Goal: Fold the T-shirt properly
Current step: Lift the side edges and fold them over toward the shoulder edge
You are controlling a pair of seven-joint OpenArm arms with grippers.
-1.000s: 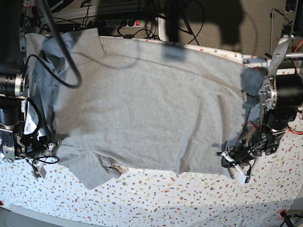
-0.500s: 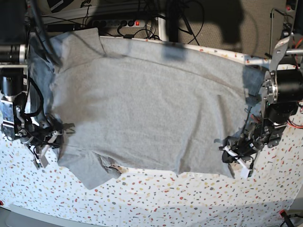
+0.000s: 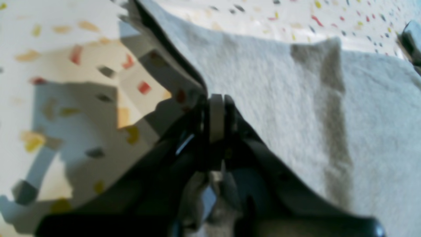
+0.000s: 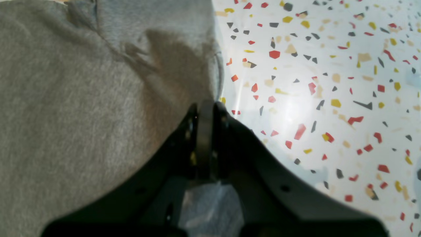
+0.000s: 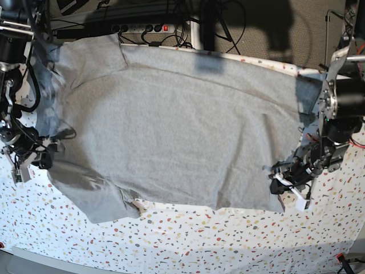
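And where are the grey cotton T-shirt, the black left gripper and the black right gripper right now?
T-shirt (image 5: 171,125): base view, middle of its body.
Left gripper (image 3: 210,108): left wrist view, fingertips.
Right gripper (image 4: 210,110): right wrist view, fingertips.

Both end effectors, left (image 3: 212,108) and right (image 4: 210,113), are pinched shut.

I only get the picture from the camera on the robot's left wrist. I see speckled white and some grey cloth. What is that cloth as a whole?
Observer: From above, it's a big grey T-shirt spread across a speckled table.
Visitor: Is the other hand doing anything?
Observer: Yes, the right gripper is shut on the shirt's edge, over on the far side from yours.
Visitor: Is anything besides the shirt around?
Observer: Beyond the table's back edge there's a power strip with a small red light, and some black cables.
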